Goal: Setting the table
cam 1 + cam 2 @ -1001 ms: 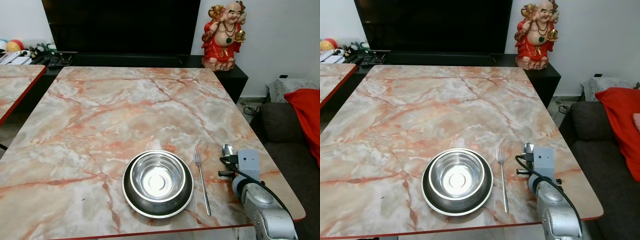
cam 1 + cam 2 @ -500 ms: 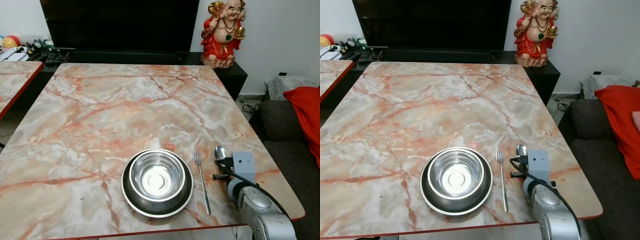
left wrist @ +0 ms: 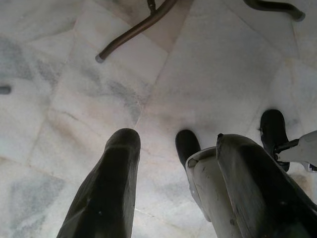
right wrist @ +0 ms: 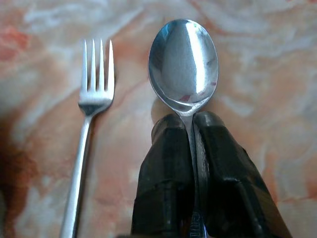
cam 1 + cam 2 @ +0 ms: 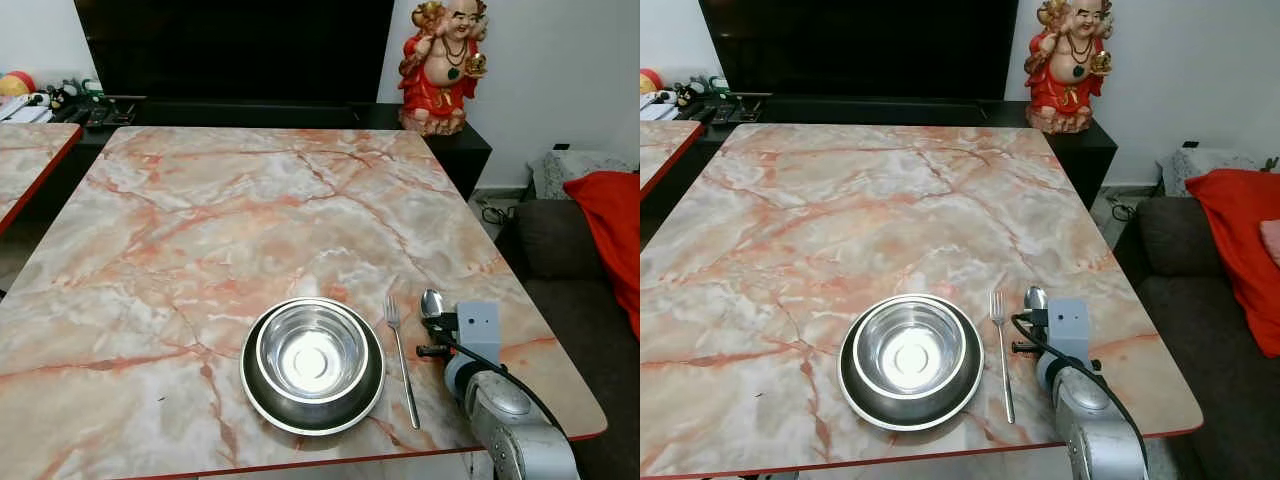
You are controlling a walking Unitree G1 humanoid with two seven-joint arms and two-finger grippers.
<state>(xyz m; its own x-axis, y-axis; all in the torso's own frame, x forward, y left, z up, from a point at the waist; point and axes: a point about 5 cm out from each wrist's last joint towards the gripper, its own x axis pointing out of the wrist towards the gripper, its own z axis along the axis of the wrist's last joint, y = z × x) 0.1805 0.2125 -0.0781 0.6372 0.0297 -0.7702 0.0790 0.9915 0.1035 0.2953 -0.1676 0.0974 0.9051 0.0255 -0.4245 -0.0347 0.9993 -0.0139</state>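
I see pink-veined marble table (image 5: 200, 230) | round steel bowl on dark plate (image 5: 312, 352) at near edge | slim steel fork (image 5: 400, 362) beside it | my right gripper (image 4: 190, 130) pinches shiny steel spoon (image 4: 183, 62) just right of fork | left gripper (image 3: 173, 148) fingers spread over floor

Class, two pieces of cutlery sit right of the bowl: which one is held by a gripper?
The shiny metal spoon: the right gripper is shut on its handle. The silver fork lies free on the marble table, between spoon and steel bowl.

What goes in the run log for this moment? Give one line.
right gripper: shut on spoon | spoon: beside fork, right of bowl on plate | left gripper: open, idle
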